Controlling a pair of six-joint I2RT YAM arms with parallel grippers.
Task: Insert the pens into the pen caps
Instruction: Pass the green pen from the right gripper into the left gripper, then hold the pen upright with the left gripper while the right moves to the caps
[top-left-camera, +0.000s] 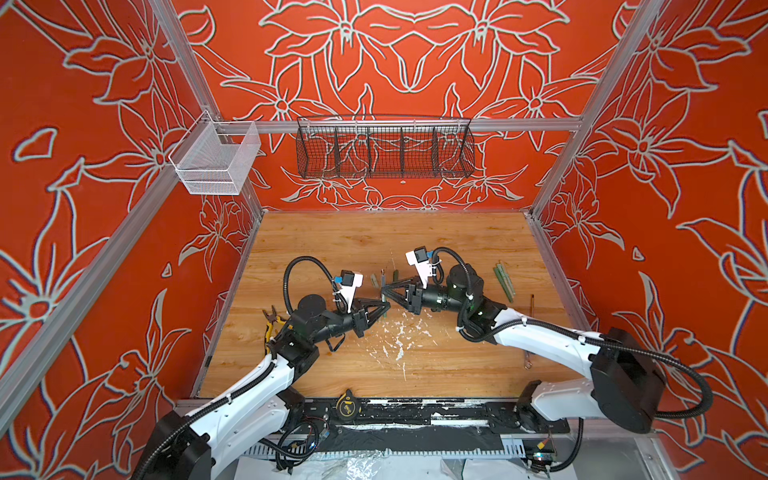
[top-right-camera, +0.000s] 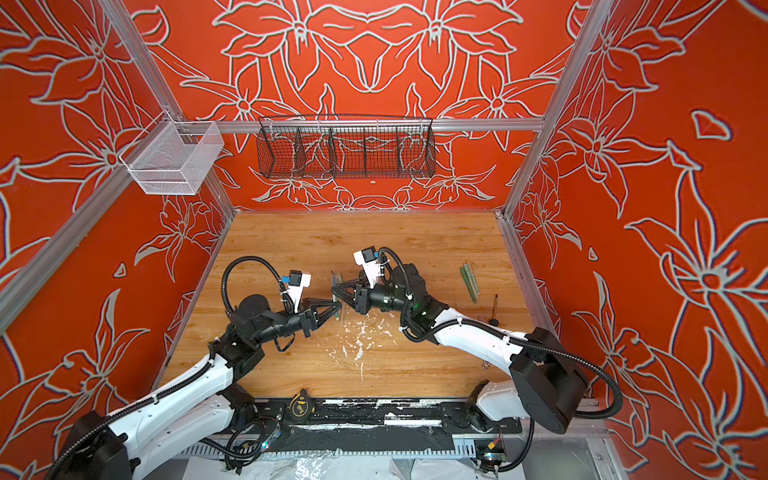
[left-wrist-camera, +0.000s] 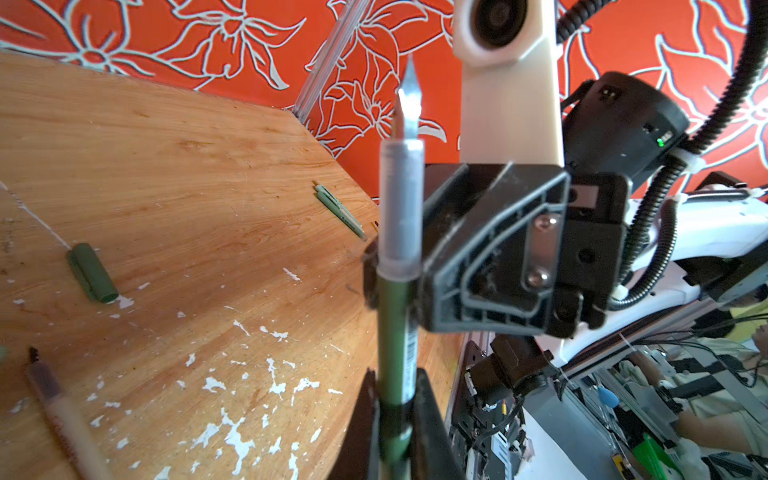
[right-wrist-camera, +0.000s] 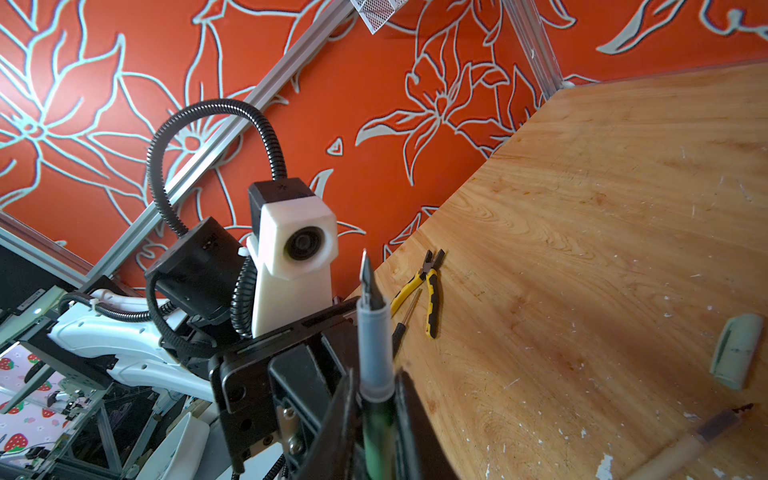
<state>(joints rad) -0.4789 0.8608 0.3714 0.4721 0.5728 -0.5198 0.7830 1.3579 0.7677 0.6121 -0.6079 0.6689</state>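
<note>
**Bare pen held between both claws, cap not yet fetched**

At the left edge of the counter (top-left-camera: 374, 232) lie the yellow-handled pliers (top-left-camera: 272, 322), well apart from the work.

The left claw (top-left-camera: 386, 306) reaches in to the middle and is clamped on the tail of a green pen (left-wrist-camera: 401, 208), low on the barrel. The pen is lifted off the counter and uncapped. Its grey collar and dark pointed nib stand free above the grip.

Two loose caps lie on the counter just behind the meeting claws: a dark green cap (left-wrist-camera: 92, 272) and a pale cap (right-wrist-camera: 736, 357). A tan pen (left-wrist-camera: 62, 411) lies bare on the counter close by.

The right claw (top-left-camera: 385, 291) comes in from the other side. Its jaws stand narrow on either side of the same pen, where collar meets barrel. I cannot tell whether they press on it or only flank it.

Farther right, a small bundle of green pens (top-left-camera: 505, 280) lies together near the counter's edge. These look capped already.

The step in hand seems to be a hand-over or re-grip of the bare pen. Next, one claw must hold the pen alone and steady. The other must let go, pick up the dark green cap, and bring its open end onto the nib in line with the barrel.
</note>
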